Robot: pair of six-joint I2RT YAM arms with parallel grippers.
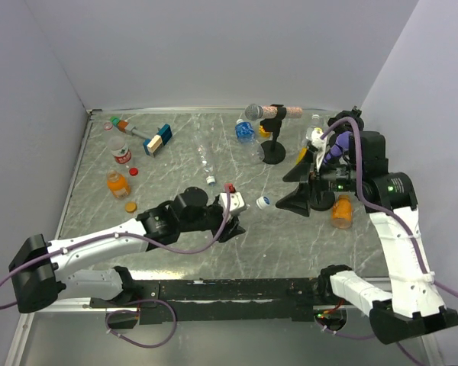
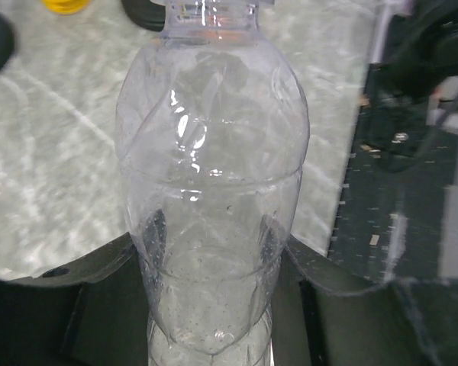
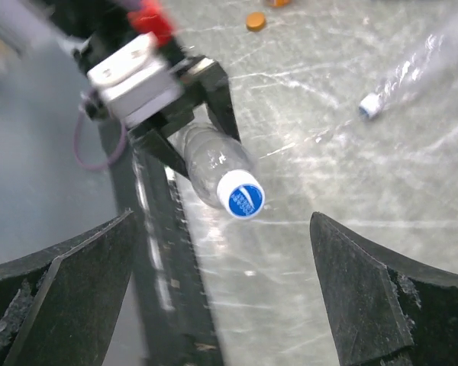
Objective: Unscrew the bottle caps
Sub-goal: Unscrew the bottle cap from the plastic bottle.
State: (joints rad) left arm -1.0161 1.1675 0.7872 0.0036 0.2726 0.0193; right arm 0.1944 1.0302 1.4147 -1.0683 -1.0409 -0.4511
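My left gripper (image 1: 235, 207) is shut on a clear bottle (image 2: 210, 191) and holds it lying level above the table, neck pointing right. Its black fingers (image 2: 156, 236) press the bottle's sides. The bottle's white cap with a blue top (image 3: 242, 194) (image 1: 263, 202) sits on the neck and faces my right gripper (image 3: 221, 229). That gripper (image 1: 290, 188) stands wide open just short of the cap, touching nothing. A second clear bottle (image 1: 206, 162) with a white cap (image 3: 369, 107) lies further back on the table.
Loose orange (image 1: 130, 206) and red (image 1: 133, 171) caps, an orange bottle (image 1: 117, 184) and a red-labelled bottle (image 1: 120, 152) lie at the left. A grey microphone (image 1: 253, 113) on a stand, a blue-labelled bottle (image 1: 246, 131) and another orange bottle (image 1: 341, 211) are at the right.
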